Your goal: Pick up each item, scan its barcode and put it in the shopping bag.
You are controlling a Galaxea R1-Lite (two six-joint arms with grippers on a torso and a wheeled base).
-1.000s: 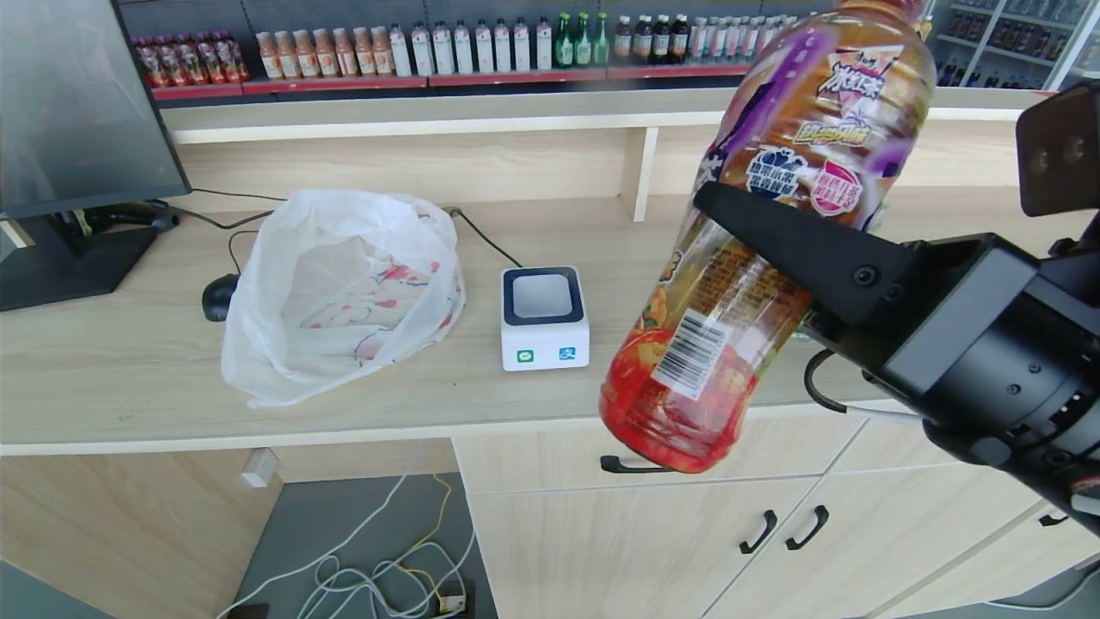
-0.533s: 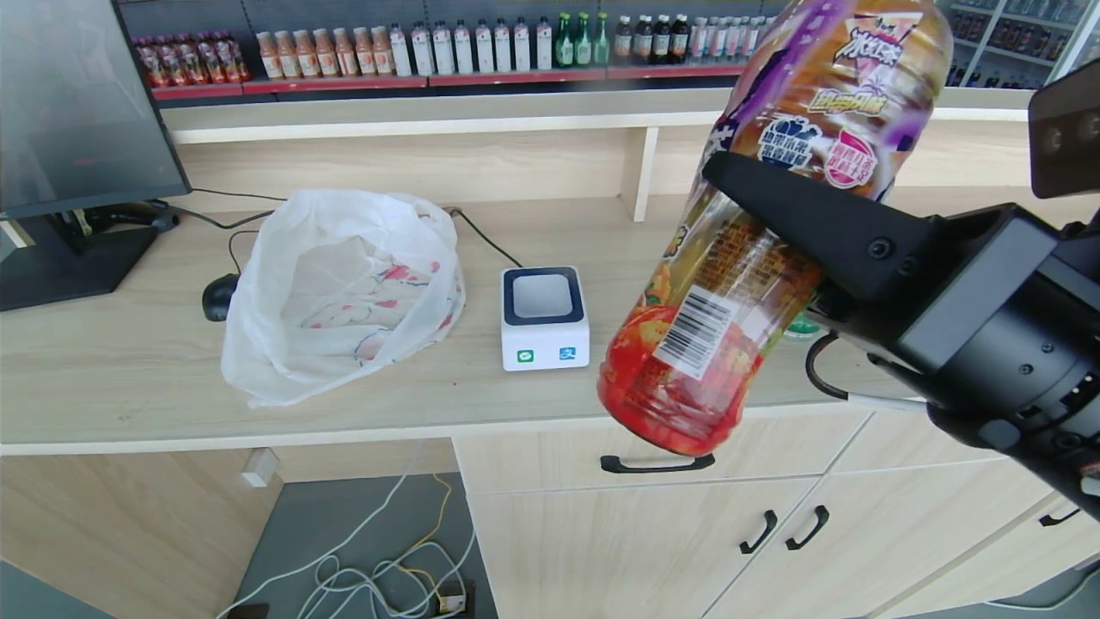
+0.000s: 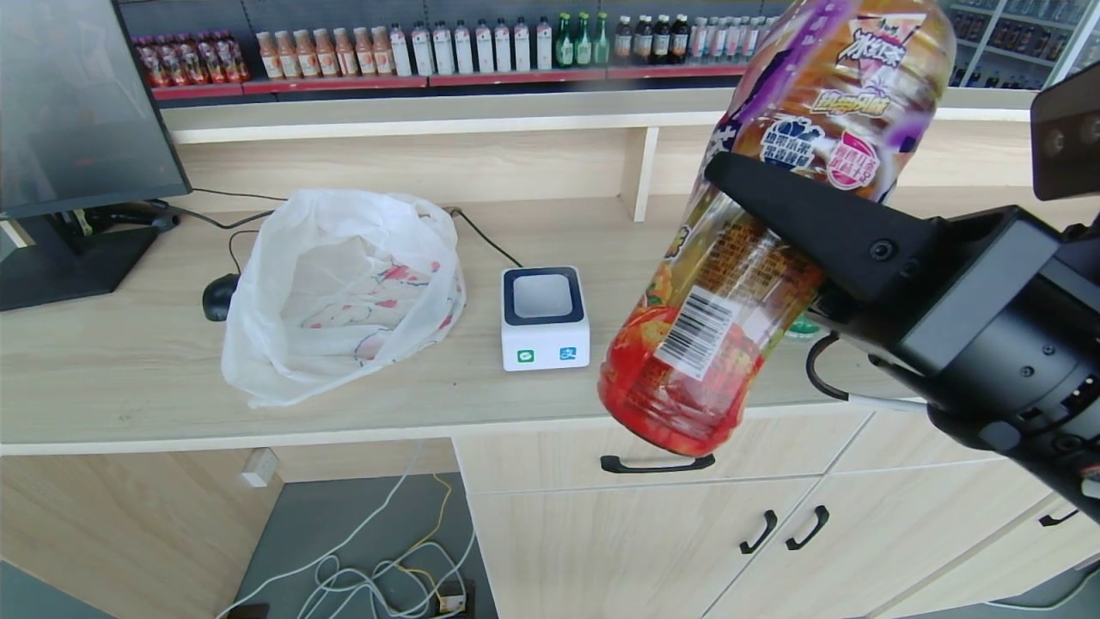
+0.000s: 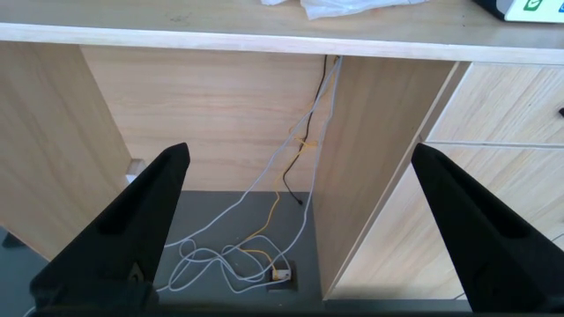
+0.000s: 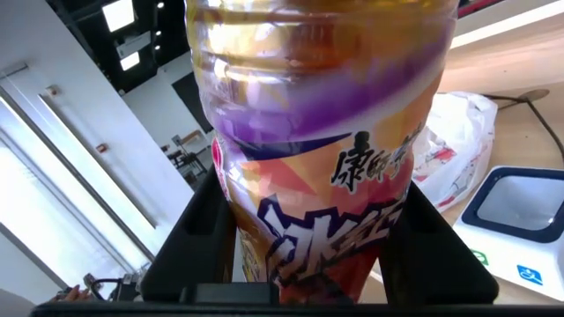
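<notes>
Broadly, the wooden surface [image 3: 129, 361] spans the scene. Near and to the right, a big drink bottle [image 3: 730, 284] hangs tilted in the air over the surface's near edge, base lowest and barcode facing the head camera; the right gripper [image 3: 756, 206] has its fingers [image 3: 808, 232] clamped on the labelled middle. The left gripper [image 4: 300, 229] sits low before the cabinet, fingers spread wide around nothing. Left of centre lies the open white shopping bag [image 3: 339, 292], the scanner [image 3: 544, 316] just right of it, a dark mouse [image 3: 219, 297] on its left.
</notes>
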